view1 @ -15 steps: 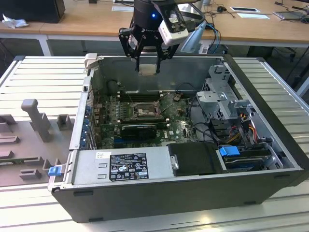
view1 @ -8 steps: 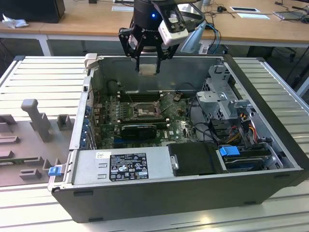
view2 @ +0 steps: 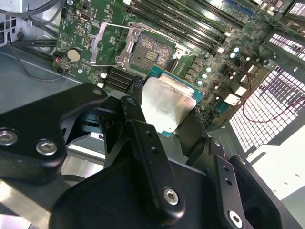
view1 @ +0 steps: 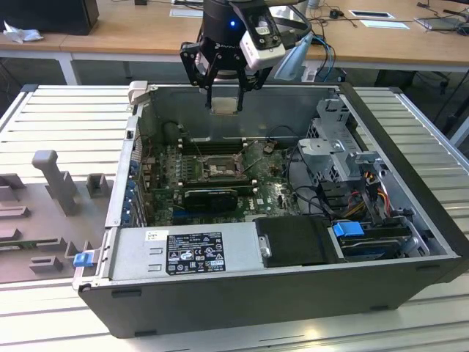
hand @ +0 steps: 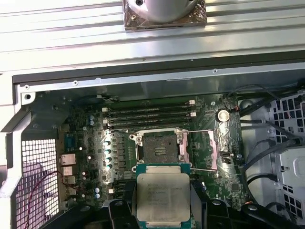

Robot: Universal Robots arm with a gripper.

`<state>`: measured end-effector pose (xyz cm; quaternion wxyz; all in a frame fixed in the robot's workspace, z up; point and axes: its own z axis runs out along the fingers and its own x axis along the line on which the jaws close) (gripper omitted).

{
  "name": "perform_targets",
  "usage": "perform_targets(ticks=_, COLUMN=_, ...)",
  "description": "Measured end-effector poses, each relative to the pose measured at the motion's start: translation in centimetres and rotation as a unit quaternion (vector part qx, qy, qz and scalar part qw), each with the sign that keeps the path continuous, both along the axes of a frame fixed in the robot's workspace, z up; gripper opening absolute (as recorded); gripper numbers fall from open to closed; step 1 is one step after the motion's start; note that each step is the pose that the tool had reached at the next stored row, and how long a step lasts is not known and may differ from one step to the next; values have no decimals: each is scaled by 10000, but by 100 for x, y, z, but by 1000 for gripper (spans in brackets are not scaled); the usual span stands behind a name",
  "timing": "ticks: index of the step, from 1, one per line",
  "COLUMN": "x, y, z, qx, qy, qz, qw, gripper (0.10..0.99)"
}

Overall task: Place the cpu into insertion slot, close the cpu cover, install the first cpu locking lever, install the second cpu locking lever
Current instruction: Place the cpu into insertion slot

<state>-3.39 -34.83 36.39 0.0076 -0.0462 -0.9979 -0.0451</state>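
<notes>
My gripper (view1: pixel 223 99) hangs over the inside of the open computer case, shut on the cpu (view1: pixel 224 105), a pale silvery square chip held flat by its edges. Both wrist views show the cpu (view2: pixel 167 100) (hand: pixel 163 193) between the black fingers (view2: pixel 135 107), well above the board. The insertion slot (view1: pixel 218 169) (view2: pixel 152 51) (hand: pixel 159 150) lies bare on the green motherboard, lower and nearer the front than the chip in the exterior view. The cpu cover (view2: pixel 108 42) (hand: pixel 212 151) is swung open beside the slot.
Long black memory slots (hand: pixel 147 114) run beside the socket. In front of it lies a black card (view1: pixel 211 195). A power supply (view1: pixel 183 253) fills the case front, with a drive cage (view1: pixel 341 150) and cables (view1: pixel 366 191) on the exterior view's right. Grey fixtures (view1: pixel 55 180) stand outside.
</notes>
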Motion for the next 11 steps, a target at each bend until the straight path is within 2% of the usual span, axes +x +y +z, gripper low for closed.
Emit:
perform_targets(ticks=7, x=0, y=0, z=-1, qx=0, qy=0, qz=-76, qw=10000, gripper=541)
perform_targets(ticks=11, x=0, y=0, z=-3, qx=0, qy=0, qz=-207, qw=9998, gripper=541)
